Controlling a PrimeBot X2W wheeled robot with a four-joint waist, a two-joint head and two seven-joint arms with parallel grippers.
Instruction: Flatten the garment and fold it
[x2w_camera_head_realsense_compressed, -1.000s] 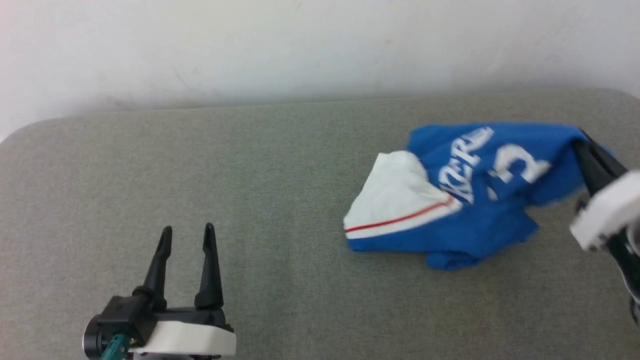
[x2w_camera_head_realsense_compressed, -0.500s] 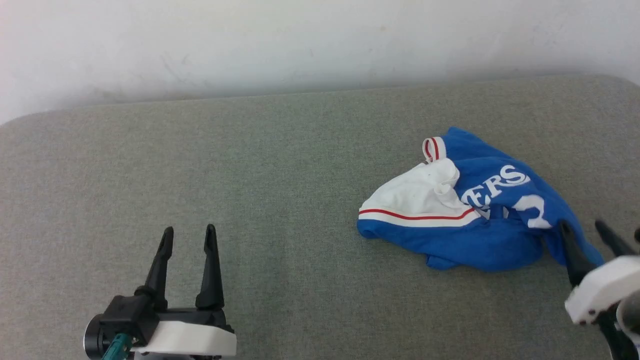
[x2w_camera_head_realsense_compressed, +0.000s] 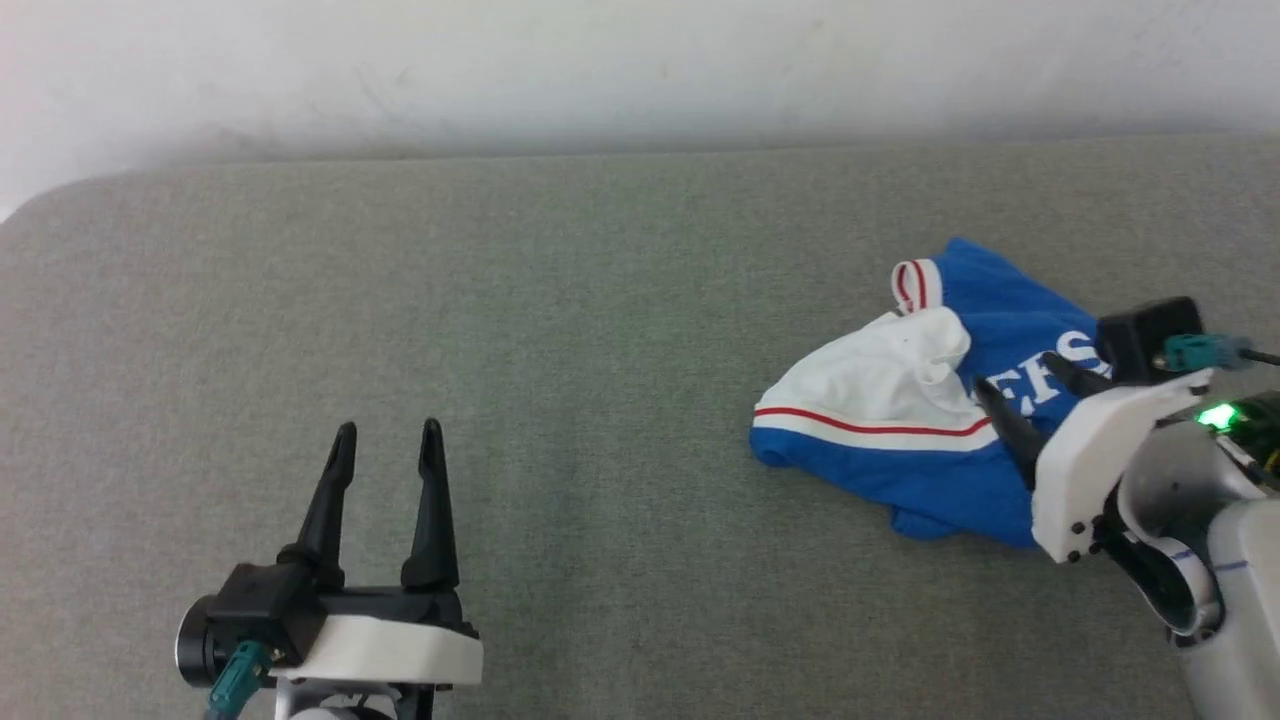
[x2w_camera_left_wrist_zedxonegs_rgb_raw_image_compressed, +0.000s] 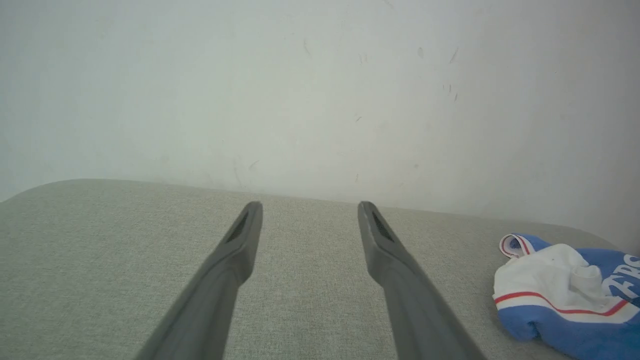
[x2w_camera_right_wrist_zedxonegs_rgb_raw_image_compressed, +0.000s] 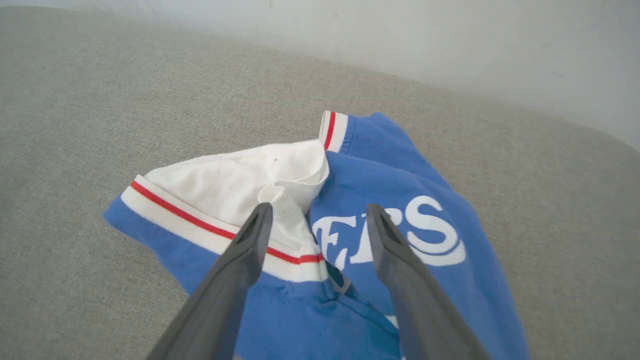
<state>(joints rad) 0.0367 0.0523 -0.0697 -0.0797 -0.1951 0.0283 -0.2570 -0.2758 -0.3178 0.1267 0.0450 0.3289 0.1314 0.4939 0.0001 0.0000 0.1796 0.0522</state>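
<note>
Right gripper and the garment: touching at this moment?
Cannot tell. In the right wrist view the open right gripper overlaps the garment, showing neither a gap nor contact plainly.

The right gripper (x2w_camera_head_realsense_compressed: 1016, 372), a second ago clamped on the jersey (x2w_camera_head_realsense_compressed: 900, 480) and holding its edge up, has let go. Its jaws now stand apart over the lettering (x2w_camera_right_wrist_zedxonegs_rgb_raw_image_compressed: 425, 232), and the jersey has slumped lower.

A grey-green fabric surface (x2w_camera_head_realsense_compressed: 600, 300) with rounded corners meets a scuffed white wall (x2w_camera_head_realsense_compressed: 640, 70).

The garment (x2w_camera_head_realsense_compressed: 880, 400) lies on the surface's (x2w_camera_head_realsense_compressed: 550, 300) right side.
</note>
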